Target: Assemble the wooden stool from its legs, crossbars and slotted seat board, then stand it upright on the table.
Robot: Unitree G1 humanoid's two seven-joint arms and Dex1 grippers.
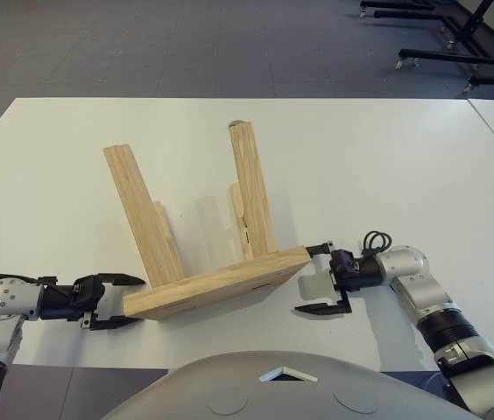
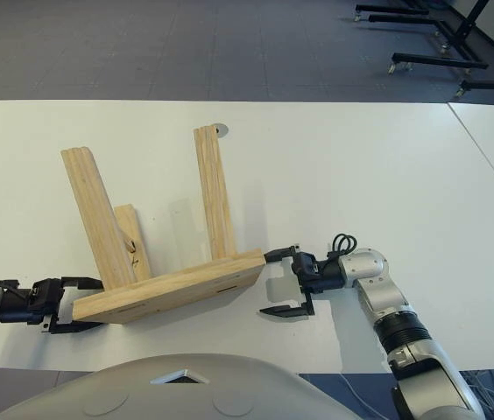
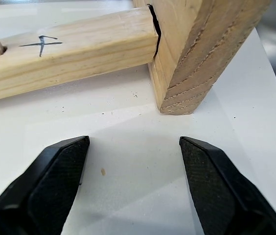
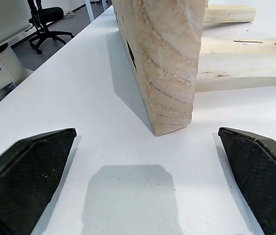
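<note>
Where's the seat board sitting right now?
In the head views, the seat board stands on its edge at the near side of the table, between the open left tool and right tool, its legs pointing away from the robot.

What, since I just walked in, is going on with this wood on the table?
A pale wooden stool lies on its side on the white table, legs pointing away from the robot. The left end effector and the right end effector sit open at opposite ends of the seat board, neither touching it. The stool is not yet upright.
</note>
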